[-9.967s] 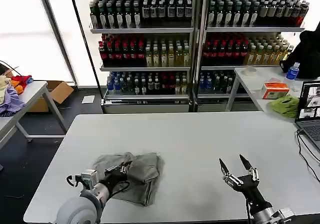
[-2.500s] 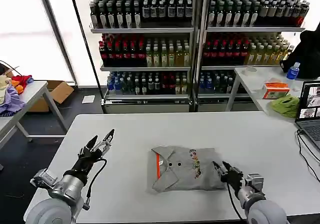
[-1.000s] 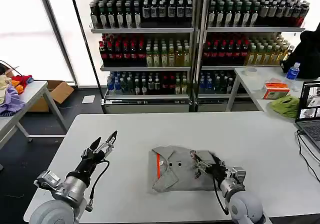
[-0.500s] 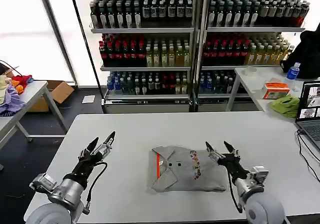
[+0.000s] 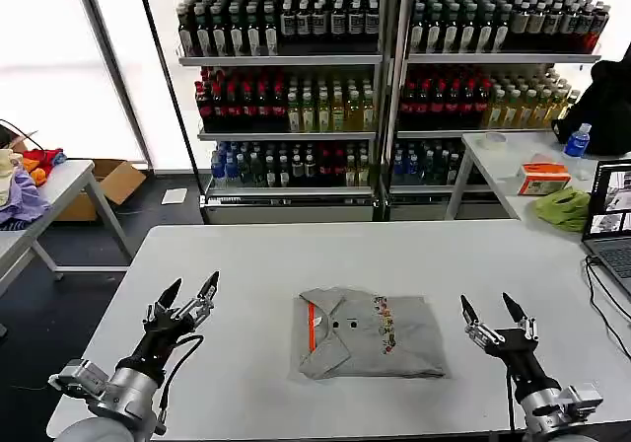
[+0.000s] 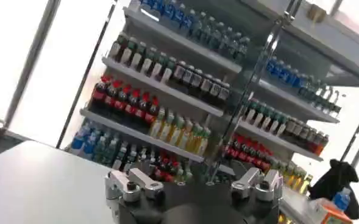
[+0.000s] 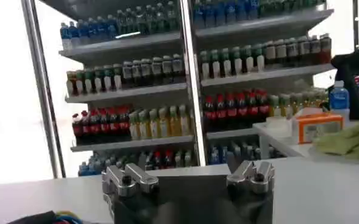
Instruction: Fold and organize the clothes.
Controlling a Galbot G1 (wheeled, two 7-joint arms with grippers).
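A light grey shirt (image 5: 370, 335) lies folded into a neat rectangle at the middle of the white table (image 5: 355, 255). Its collar with orange inner trim faces my left, and a small multicoloured print shows near its centre. My left gripper (image 5: 189, 292) is raised over the table's left part, open and holding nothing, well clear of the shirt. To the shirt's right my right gripper (image 5: 489, 307) hovers open and empty, a short gap from the cloth's edge. Both wrist views look across the table toward the drink shelves.
Shelves of bottles (image 5: 385, 77) stand behind the table. A side table at the right holds a bright green cloth (image 5: 564, 207), an orange box (image 5: 542, 178) and a laptop (image 5: 609, 220). Another table at far left carries lilac and orange garments (image 5: 20, 181).
My right gripper let go of the shirt's right side, opened and drew back to the right. The left gripper sank slightly toward me. The shirt stays folded and still.
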